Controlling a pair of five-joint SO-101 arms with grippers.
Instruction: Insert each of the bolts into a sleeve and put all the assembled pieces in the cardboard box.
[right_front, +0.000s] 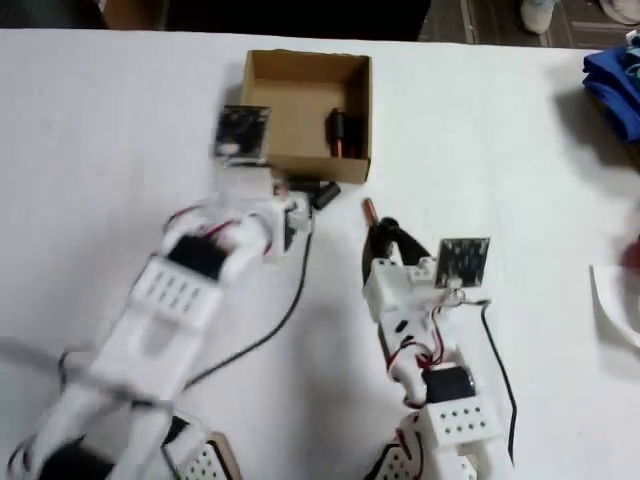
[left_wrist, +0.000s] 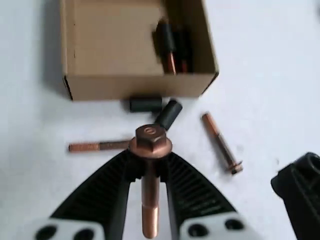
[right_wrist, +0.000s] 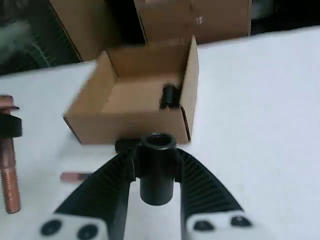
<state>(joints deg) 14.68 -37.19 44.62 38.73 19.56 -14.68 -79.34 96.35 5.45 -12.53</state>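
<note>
Copper bolt (left_wrist: 149, 200) sits clamped in the left gripper (left_wrist: 150, 162), hex head just past the fingertips; the right gripper (right_wrist: 156, 162) grasps a black sleeve (right_wrist: 157, 175). Farther off, two loose bolts (left_wrist: 222, 142) and two loose sleeves (left_wrist: 146, 104) lie on the worktop (left_wrist: 270, 75) beside the cardboard box (left_wrist: 135, 86), which holds two assembled pieces (left_wrist: 169, 45).

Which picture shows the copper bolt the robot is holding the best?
The left wrist view: the held bolt sits centred between the left gripper's jaws. The right wrist view catches it at the edge; in the high view it's too small to tell.
</note>
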